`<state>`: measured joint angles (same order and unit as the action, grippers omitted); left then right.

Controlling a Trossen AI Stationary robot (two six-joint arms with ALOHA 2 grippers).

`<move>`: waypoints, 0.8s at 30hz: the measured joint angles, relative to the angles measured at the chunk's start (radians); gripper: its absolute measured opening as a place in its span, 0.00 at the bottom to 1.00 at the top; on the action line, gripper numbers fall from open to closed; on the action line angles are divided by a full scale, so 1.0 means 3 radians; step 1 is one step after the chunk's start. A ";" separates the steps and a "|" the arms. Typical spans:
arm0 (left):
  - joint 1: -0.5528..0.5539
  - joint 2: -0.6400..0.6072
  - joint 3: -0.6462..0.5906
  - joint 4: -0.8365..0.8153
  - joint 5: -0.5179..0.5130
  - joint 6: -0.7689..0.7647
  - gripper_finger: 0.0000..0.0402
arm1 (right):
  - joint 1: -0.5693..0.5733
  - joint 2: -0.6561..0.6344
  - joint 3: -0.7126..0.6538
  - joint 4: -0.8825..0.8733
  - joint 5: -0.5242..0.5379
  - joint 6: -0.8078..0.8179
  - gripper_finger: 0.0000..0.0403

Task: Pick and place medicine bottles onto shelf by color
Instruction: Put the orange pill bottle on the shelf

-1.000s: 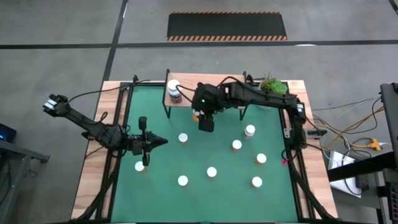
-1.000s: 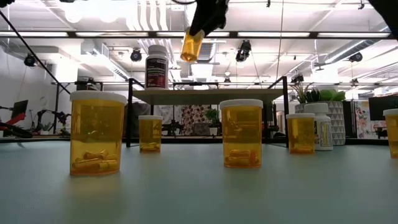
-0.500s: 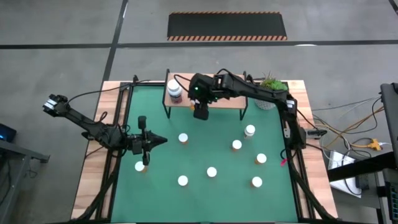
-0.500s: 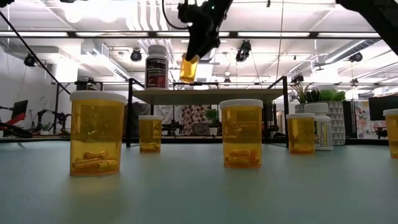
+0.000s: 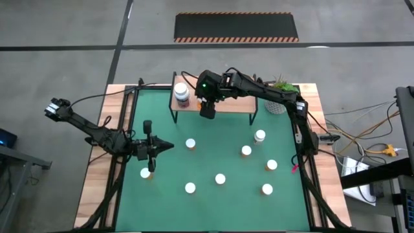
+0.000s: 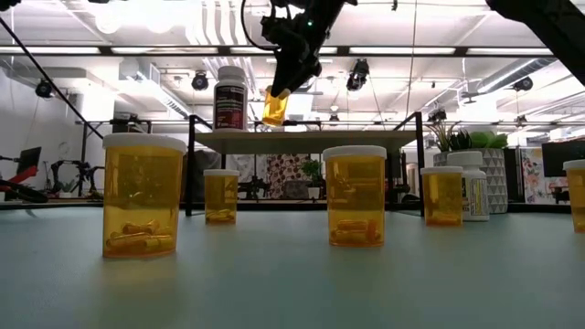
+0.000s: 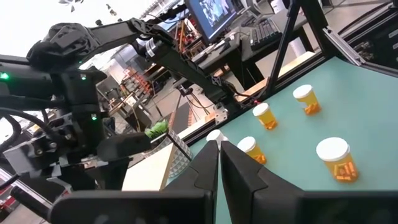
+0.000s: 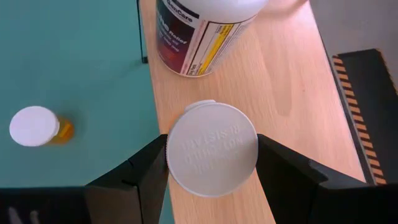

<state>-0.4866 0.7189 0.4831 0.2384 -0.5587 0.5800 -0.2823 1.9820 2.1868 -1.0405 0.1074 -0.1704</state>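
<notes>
While the right arm reaches across the far end of the bench, its right gripper [image 5: 207, 110] hangs over the front edge of the shelf [image 5: 236, 104], fingers partly spread and clamped on the white cap of an orange medicine bottle [image 6: 274, 107]. Low view: the held bottle hangs tilted just above the shelf board [image 6: 302, 139], not resting on it. Right wrist view: the cap [image 8: 212, 149] sits between both fingers [image 8: 148, 171], light wood below.

Larger white-and-dark bottle [image 5: 182, 94] stands upright at the shelf's left end, just beside the held one; label visible in the wrist view [image 8: 199, 37].

Left gripper [image 5: 164, 147] is fully closed, holding nothing, parked over the left half of the green mat [image 5: 213, 155]; one orange bottle [image 5: 145, 173] stands near it.

More white-capped orange bottles stand upright and apart on the mat: one mid-left [image 5: 191, 144], two in the front row [image 5: 190, 188] [image 5: 220, 178], and three to the right [image 5: 259, 136] [image 5: 246, 151] [image 5: 272, 165] [image 5: 267, 189].

White pot with a green plant [image 5: 279, 90] sits at the bench's far right corner, beside the shelf's right end.
</notes>
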 joint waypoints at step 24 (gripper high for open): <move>-0.0001 -0.0005 0.0000 -0.0002 0.0001 -0.0001 0.00 | 0.0001 0.0001 -0.0158 0.0106 -0.0003 0.0051 0.56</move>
<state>-0.4870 0.7174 0.4831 0.2379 -0.5583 0.5797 -0.2821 1.9823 2.1395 -1.0086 0.1066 -0.1551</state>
